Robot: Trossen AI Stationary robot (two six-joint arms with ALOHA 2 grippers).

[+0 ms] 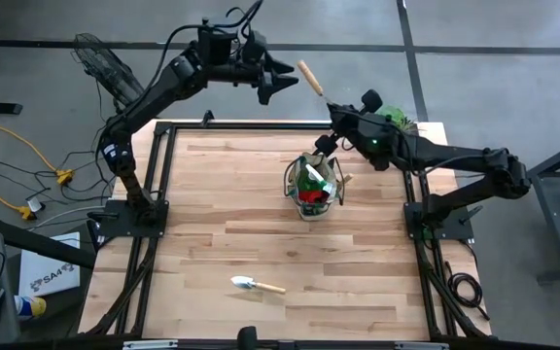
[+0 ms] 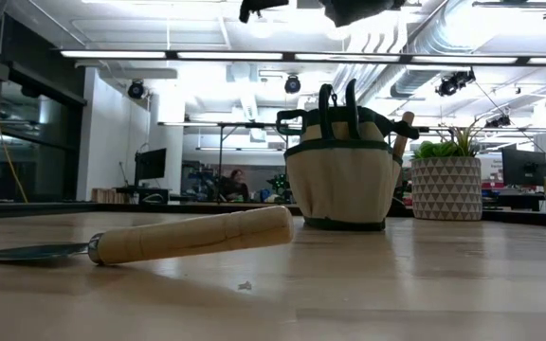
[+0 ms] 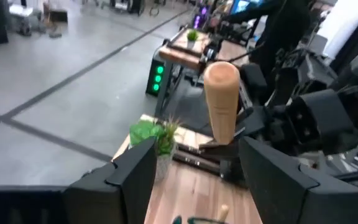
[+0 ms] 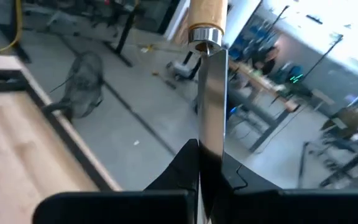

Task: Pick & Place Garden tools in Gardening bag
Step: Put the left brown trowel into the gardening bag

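Right gripper (image 4: 199,163) clenched on trowel (image 1: 311,78) blade, wooden handle pointing up past table's (image 1: 261,194) far edge toward left gripper (image 1: 282,78), jaws spread, just short of handle. Bag (image 1: 312,188) mid-table; second trowel (image 1: 257,285) near front.

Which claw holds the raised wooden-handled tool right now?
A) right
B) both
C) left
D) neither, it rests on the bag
A: the right claw is shut on the tool's metal blade, handle pointing up, while the left claw stands open next to the handle without gripping it.
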